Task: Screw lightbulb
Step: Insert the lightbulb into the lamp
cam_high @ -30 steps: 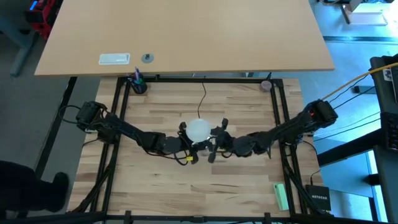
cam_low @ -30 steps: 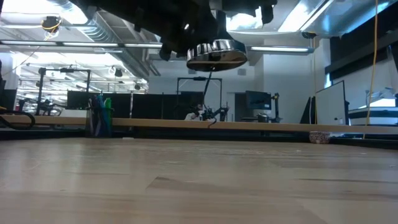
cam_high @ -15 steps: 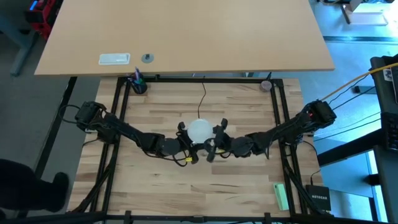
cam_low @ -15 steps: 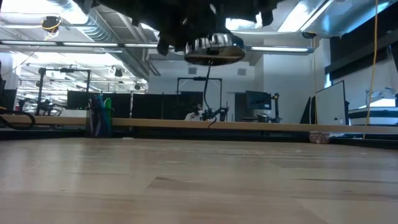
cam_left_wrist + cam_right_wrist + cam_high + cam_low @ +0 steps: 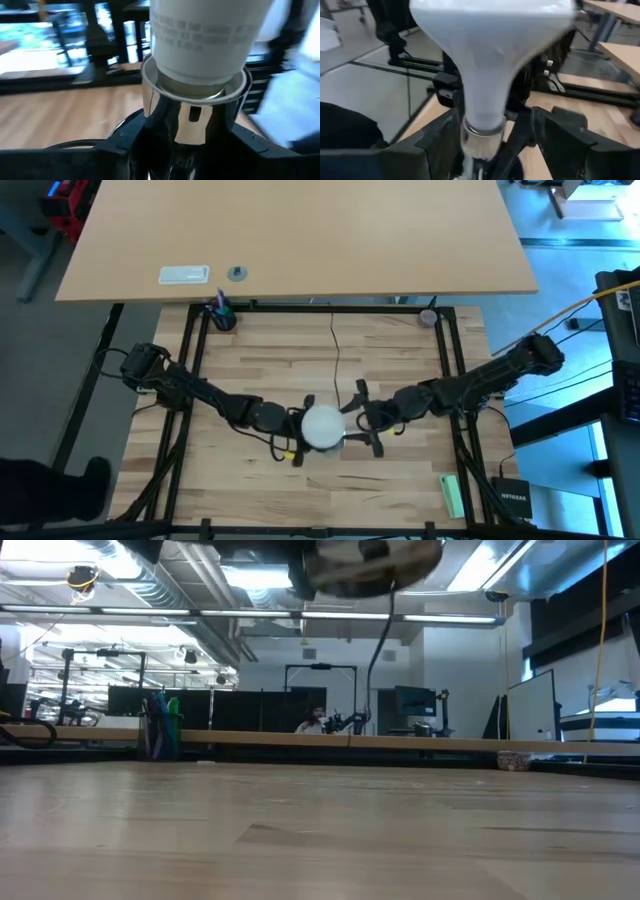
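Observation:
The frosted white lightbulb (image 5: 322, 427) stands globe up, with its pale neck (image 5: 200, 40) set in the shiny metal socket (image 5: 192, 120). The socket's thin black cord (image 5: 335, 350) runs to the table's far edge. My left gripper (image 5: 292, 426) is shut on the socket, which is held high above the table; in the low view only its underside (image 5: 375, 558) shows at the top. My right gripper (image 5: 366, 420) is open at the bulb's right. Its fingers (image 5: 440, 142) stand on either side of the bulb's neck (image 5: 481, 107) with gaps. My left gripper pinches the socket's shiny barrel (image 5: 165, 125) between its two fingers (image 5: 117, 145), coming level from the table's left. The socket is lifted clear of the table, upright, with the bulb standing in it and the cord hanging slack below.
A cup of pens (image 5: 220, 315) stands at the far left corner, and a small round object (image 5: 428, 316) at the far right. A green item (image 5: 452, 495) lies near the right front. Black frame rails (image 5: 190, 360) border the table.
My left gripper has carried the socket and bulb toward the table's near edge and upward, and the cord has trailed after. My right gripper has followed toward the near edge and stays beside the bulb.

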`<move>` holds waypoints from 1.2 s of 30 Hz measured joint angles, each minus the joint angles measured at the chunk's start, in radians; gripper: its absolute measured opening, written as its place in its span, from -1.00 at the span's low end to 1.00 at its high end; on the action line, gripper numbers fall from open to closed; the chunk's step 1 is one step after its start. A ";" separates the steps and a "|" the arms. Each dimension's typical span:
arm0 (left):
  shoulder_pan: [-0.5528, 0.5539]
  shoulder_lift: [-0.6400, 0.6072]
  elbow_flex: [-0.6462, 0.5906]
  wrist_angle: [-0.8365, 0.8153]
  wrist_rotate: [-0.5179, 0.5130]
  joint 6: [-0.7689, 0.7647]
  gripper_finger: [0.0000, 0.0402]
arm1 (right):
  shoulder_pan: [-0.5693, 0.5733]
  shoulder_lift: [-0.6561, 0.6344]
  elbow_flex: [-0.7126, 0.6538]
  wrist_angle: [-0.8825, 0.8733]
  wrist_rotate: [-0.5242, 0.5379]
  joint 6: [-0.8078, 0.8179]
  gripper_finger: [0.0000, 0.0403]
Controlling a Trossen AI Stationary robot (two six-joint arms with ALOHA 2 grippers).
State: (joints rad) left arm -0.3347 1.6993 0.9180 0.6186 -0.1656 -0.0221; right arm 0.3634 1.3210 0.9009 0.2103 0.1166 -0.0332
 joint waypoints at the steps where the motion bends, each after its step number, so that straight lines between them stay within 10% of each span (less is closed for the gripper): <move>1: 0.000 0.000 0.000 0.005 0.016 0.000 -0.15 | 0.000 0.012 0.000 0.027 -0.010 -0.002 0.24; 17: 0.020 0.002 -0.002 -0.012 0.015 -0.048 -0.15 | -0.011 0.136 0.001 0.213 -0.039 -0.028 -0.05; 20: 0.020 0.002 -0.002 -0.024 -0.047 -0.044 -0.15 | -0.011 0.133 0.001 0.180 0.032 -0.025 -0.30; 36: -0.017 0.006 0.013 -0.050 -0.548 -0.057 -0.15 | 0.046 0.228 0.007 0.262 0.694 0.086 -0.30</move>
State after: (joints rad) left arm -0.3522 1.7054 0.9309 0.5685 -0.7133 -0.0788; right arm 0.4091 1.5494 0.9078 0.4728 0.8104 0.0529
